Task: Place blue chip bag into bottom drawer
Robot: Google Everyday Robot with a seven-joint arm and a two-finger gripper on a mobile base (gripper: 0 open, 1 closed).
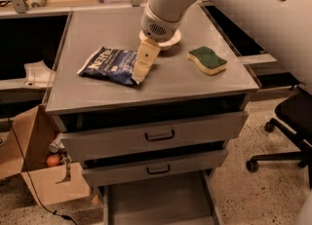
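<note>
Three drawers: grey fronts stacked under the cabinet top; the bottom drawer (156, 200) is pulled out toward the camera, its flat floor showing between raised side rails.
Upper two: the top drawer (107, 141) and the middle drawer (195, 163) each carry a dark bar handle, and a dark gap shows above each front.
Room at the sides: a cardboard box (29, 165) stands close against the cabinet on the left of the view; an office chair (288, 121) stands on the right, apart from the cabinet.
Cabinet top (195, 83): a bare grey strip runs along the front lip and down the left side.
Blue chip bag (111, 65): lies flat left of centre on the cabinet top, short of the front edge.
Writing: white lettering at the bag's left end, too blurred to read.
Gripper (138, 76): points down from the white arm (234, 5), its tip touching the bag's right end; whether it is open or closed cannot be told.
Sponge (207, 60): green over yellow, near the right edge, well apart from the bag.
Bowl (172, 39): white, just behind the gripper, partly hidden by the arm.
</note>
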